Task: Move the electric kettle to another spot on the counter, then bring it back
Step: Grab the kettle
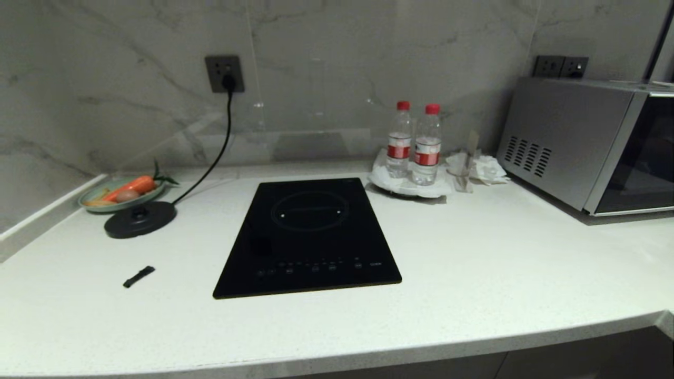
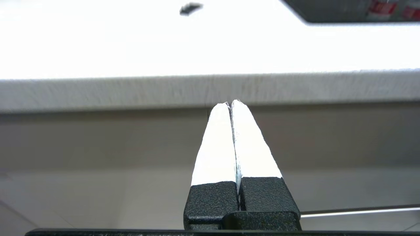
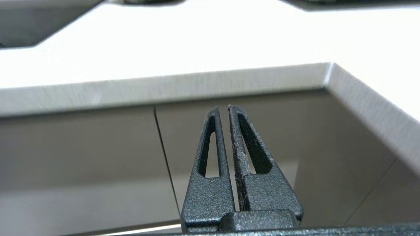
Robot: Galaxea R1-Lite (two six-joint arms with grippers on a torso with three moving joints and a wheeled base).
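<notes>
Both pincers hung pressed closed below your white speckled desk: left pincer, right pincer; the round black base disc sat far left.

My counter: white speckled stone, matt
Cooktop: glossy black glass
Microwave, right of cooktop: brushed metal

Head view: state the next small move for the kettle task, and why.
Probably pan the view to find the kettle: none shows, only the bare base disc on the counter, while the left gripper and right gripper hang shut below its front edge.
</notes>
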